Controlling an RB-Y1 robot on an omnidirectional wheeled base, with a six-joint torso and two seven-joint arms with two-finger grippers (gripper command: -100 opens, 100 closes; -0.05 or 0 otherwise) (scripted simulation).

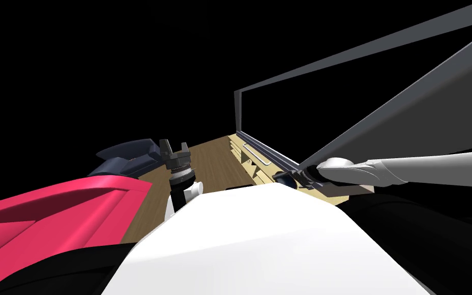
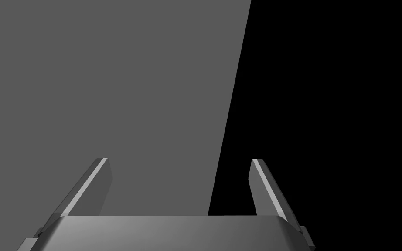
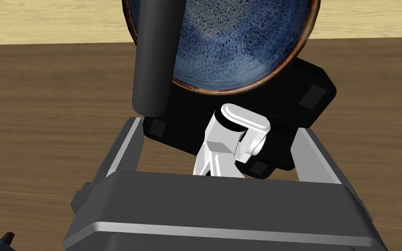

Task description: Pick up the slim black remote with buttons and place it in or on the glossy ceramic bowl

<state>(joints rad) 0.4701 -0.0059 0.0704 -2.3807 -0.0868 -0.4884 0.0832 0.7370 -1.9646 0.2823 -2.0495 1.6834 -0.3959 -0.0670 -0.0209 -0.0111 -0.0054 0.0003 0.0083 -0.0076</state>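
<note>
Right wrist view: right fingers (image 3: pixel 124 148) open, black remote (image 3: pixel 152 56) leaning over the rim of the blue bowl (image 3: pixel 248 48), so I judge placing done; left fingers (image 2: pixel 86 187) open too.

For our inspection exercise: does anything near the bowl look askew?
Yes: the black remote lies across the rim of the blue bowl, one end jutting out past it toward the open right pincer, not wholly inside.

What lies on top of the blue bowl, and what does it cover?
A slim black remote lies across the blue bowl, one end past the brown rim. It hides a strip of the bowl's inside and rim.
</note>
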